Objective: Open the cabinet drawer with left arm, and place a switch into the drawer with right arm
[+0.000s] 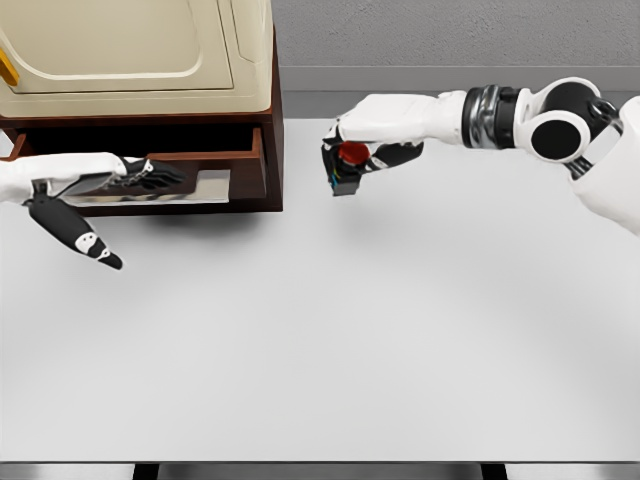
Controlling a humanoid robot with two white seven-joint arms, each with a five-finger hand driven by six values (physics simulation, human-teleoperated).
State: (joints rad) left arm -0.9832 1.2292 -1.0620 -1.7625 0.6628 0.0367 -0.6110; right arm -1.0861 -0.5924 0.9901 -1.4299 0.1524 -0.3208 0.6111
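Just off the cabinet's right side, at about one o'clock over the white table, the switch with its red button hangs in my right hand, fingers closed around its dark body, clear of the tabletop. The drawer sits pulled out at ten o'clock, and my left hand lies in front of its front panel with fingers extended, clamping nothing that I can see. My worry is the carry to nine o'clock: the drawer's brown side wall stands between switch and cavity, so a low pass would likely clip it, and the cream cabinet overhangs the gap, leaving little headroom. My left fingers leave the landing spot free. Everything from three to eight o'clock is open tabletop with ample room to swing.
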